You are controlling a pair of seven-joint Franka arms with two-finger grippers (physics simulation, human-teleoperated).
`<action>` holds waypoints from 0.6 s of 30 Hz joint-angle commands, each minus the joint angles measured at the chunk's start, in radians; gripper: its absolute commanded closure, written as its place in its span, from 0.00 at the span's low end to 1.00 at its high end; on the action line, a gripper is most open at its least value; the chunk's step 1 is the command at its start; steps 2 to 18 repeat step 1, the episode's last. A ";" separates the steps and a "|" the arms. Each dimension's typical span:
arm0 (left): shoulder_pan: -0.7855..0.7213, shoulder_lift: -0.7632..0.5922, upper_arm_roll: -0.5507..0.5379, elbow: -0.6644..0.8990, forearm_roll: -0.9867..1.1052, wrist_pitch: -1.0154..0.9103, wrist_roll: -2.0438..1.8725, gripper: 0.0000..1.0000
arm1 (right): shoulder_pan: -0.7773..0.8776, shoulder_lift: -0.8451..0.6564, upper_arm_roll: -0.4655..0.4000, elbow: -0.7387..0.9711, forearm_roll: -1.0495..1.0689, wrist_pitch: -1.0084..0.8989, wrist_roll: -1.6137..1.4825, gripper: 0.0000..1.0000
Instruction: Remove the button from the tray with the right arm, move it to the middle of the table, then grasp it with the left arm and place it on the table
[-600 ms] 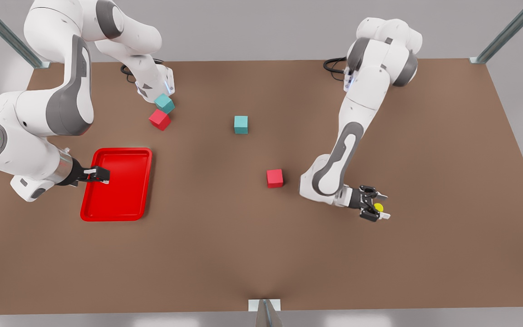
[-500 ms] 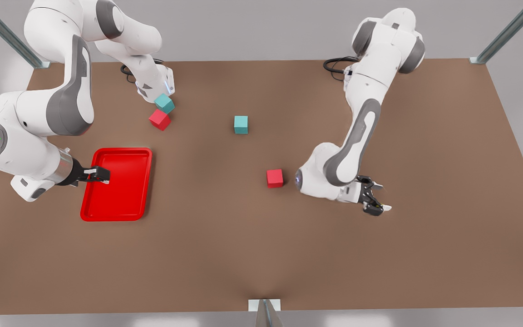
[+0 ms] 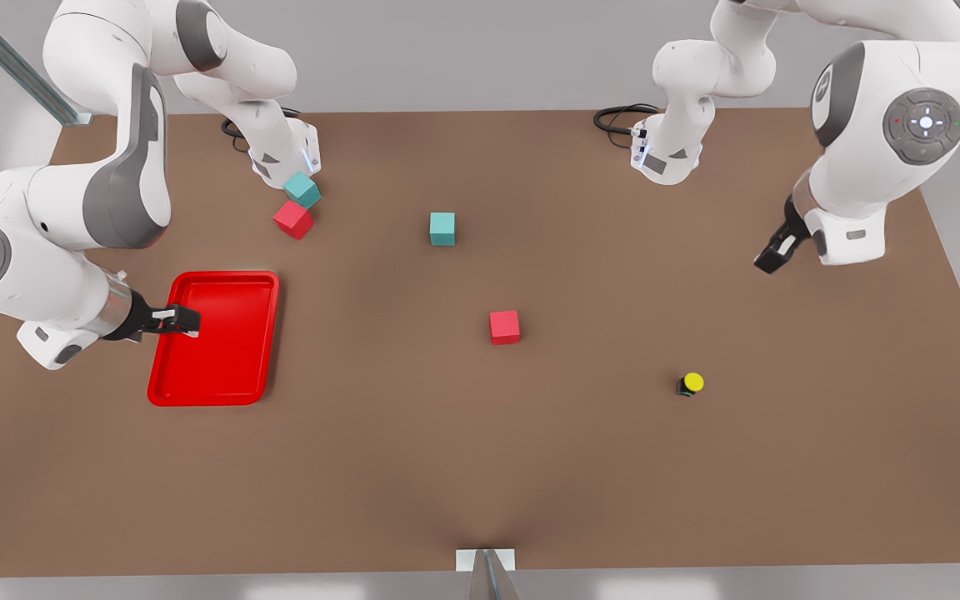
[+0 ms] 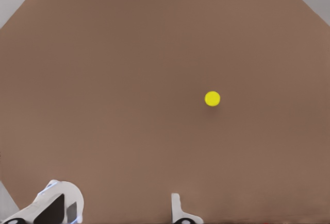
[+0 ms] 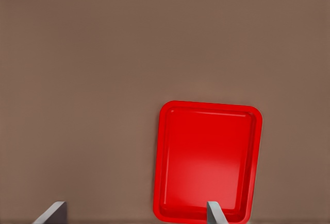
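Tray [image 3: 226, 367]: a shallow red tray on the brown surface [image 3: 480, 467], nothing lying in it; the right wrist view shows its bare red floor [image 5: 206, 167].
Button [image 3: 690, 384]: stands alone on the surface, yellow cap up, well to the front view's right of the tray and of the nearer red cube [image 3: 504, 327]; nothing touches it. The left wrist view shows the yellow cap [image 4: 212, 99] on bare brown.
Right gripper [image 3: 180, 321]: hangs over the tray's edge on the front view's left, fingers [image 5: 215, 214] apart and holding nothing.
Left gripper [image 3: 776, 250]: raised far to the front view's right of the tray, well apart from the button; fingers [image 4: 176, 208] spread, nothing between them.
Other things: a teal cube [image 3: 442, 228] and a teal-and-red pair of cubes [image 3: 297, 206] lie farther back than the tray.
Change: half a second ago the left gripper was down at the button's spot; it has since let go and lifted away, leaving the button there. The right arm has not moved.
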 commanded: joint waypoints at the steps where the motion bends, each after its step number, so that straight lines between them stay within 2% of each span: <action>1: 0.002 -0.005 0.000 0.000 -0.013 0.002 1.263 0.00 | 0.001 -0.001 0.000 0.000 -0.001 0.000 0.000 0.00; 18: 0.002 -0.005 0.000 0.000 -0.013 0.002 1.263 0.00 | 0.001 -0.001 0.000 0.000 -0.001 0.000 0.000 0.00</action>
